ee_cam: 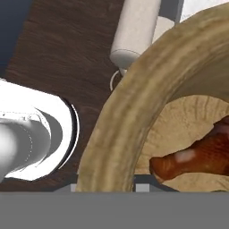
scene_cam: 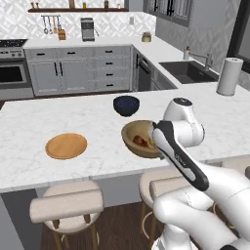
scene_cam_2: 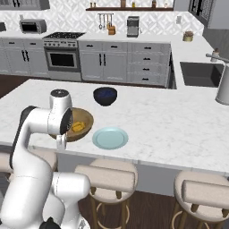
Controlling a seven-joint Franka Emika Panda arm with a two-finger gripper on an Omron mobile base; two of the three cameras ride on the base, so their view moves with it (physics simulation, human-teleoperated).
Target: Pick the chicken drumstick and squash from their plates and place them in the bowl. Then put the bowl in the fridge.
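Note:
The wooden bowl (scene_cam: 131, 135) (scene_cam_2: 86, 117) is held up off the counter near the island's front edge. The reddish-brown chicken drumstick (scene_cam: 141, 141) (ee_cam: 197, 157) lies inside it, beside the yellow-orange squash (scene_cam_2: 78, 127). My gripper (scene_cam_2: 61, 139) (ee_cam: 107, 188) is at the bowl's near rim (ee_cam: 129, 103), shut on the bowl, with the rim running between the fingertips. Both plates are bare: the orange-tan wood plate (scene_cam: 66, 145) to the bowl's left, and the pale blue-green plate (scene_cam_2: 110, 137) to its right. The fridge is out of view.
A dark navy bowl (scene_cam: 126, 105) (scene_cam_2: 105, 95) stands just behind the wooden bowl. Padded stools (scene_cam: 67, 205) (scene_cam_2: 105, 176) line the island's front. A paper towel roll (scene_cam: 229, 76) and the sink (scene_cam: 188, 71) are at the far right.

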